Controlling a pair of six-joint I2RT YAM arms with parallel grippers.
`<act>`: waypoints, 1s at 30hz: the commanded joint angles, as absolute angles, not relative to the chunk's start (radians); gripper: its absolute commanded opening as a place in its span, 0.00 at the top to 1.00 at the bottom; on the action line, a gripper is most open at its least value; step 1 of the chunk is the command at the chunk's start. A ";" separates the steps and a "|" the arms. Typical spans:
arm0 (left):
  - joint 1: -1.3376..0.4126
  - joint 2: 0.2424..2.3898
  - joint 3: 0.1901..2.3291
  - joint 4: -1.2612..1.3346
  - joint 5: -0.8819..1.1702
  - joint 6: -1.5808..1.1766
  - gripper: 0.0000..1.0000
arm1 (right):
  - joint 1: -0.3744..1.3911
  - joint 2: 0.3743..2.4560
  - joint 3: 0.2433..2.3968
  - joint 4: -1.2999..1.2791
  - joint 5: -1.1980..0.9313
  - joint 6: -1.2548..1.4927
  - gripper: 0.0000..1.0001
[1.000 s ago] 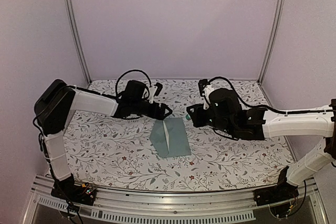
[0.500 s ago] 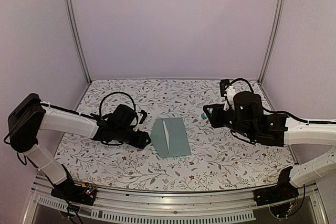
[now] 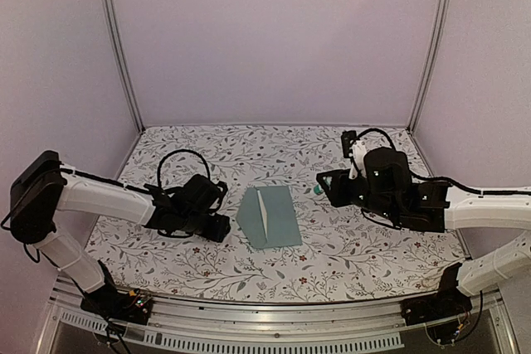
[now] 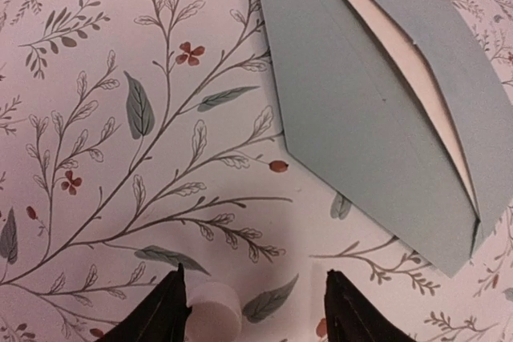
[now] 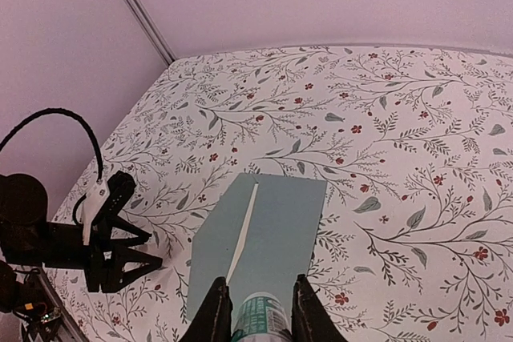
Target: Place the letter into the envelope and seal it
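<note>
Right end effector [image 5: 259, 292] grips likely glue stick [image 5: 258, 319]; left end effector [image 4: 254, 276] spread near envelope [image 4: 353, 118]

Teal envelope [image 3: 280, 217] flat mid-table, flap open, whitish sliver along seam.

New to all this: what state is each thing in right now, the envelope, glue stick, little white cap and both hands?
envelope: lying flat, flap open, thin whitish slit showing.
left hand: open, gripping nothing.
right hand: shut on the glue stick.
glue stick: clamped between the right fingers.
white cap: beside one left finger, unclamped.
</note>
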State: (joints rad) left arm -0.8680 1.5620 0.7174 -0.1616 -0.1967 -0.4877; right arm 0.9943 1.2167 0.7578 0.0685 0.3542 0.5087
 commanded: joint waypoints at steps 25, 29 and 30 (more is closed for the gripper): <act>-0.889 1.498 0.639 -0.174 -0.311 -0.544 0.61 | 0.992 1.244 0.767 0.089 0.326 0.506 1.00; -0.877 1.522 0.643 -0.163 -0.302 -0.536 0.67 | 0.992 1.244 0.767 0.087 0.329 0.505 1.00; -0.873 1.526 0.643 -0.162 -0.299 -0.535 0.68 | 0.992 1.244 0.766 0.087 0.330 0.506 1.00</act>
